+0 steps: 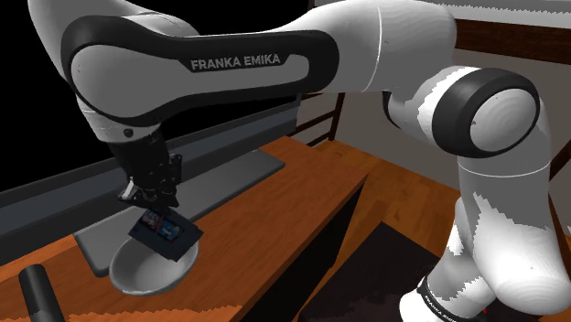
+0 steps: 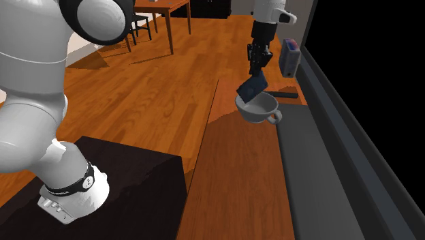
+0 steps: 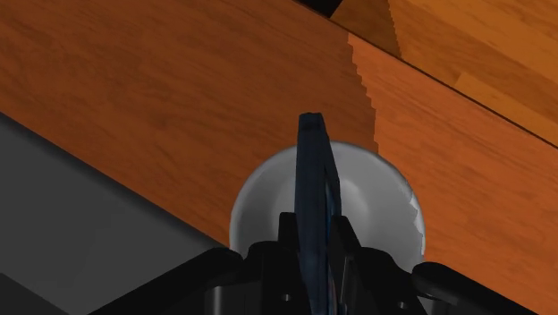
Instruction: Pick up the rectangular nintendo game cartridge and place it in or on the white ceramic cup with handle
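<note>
Both fingers [image 3: 288, 237] clamp the dark cartridge [image 3: 315, 179] tilted just above the white cup [image 3: 259, 201].

A wooden counter [image 2: 235, 170] runs away from the viewer in the second exterior view. A flat grey panel [image 2: 317, 184] lies along the counter's right edge, with a black area [image 2: 388, 54] beyond it. To the left is an orange-brown plank floor [image 2: 156, 82]. A wooden table [image 2: 163, 7] and dark chairs [image 2: 139, 24] stand far off.
</note>
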You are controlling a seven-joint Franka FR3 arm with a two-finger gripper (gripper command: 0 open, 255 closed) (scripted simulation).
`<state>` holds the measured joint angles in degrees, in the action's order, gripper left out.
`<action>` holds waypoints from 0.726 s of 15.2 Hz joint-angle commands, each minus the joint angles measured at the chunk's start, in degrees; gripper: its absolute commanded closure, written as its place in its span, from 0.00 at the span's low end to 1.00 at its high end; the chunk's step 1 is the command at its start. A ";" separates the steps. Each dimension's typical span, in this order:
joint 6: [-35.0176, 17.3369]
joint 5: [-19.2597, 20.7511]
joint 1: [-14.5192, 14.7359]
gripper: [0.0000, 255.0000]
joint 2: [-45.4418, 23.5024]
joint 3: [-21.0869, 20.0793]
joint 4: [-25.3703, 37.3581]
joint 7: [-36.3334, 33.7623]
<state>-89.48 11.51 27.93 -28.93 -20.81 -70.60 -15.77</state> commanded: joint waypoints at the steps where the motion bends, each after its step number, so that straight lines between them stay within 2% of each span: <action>1: -1.69 -0.04 -0.26 1.00 0.24 0.01 -1.88 -0.10; 8: -6.79 0.10 -0.77 1.00 0.13 0.13 -6.95 -0.50; 11: -6.79 0.10 -0.77 1.00 0.13 0.13 -6.95 -0.50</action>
<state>-96.23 11.64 27.17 -28.71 -20.67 -77.35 -16.30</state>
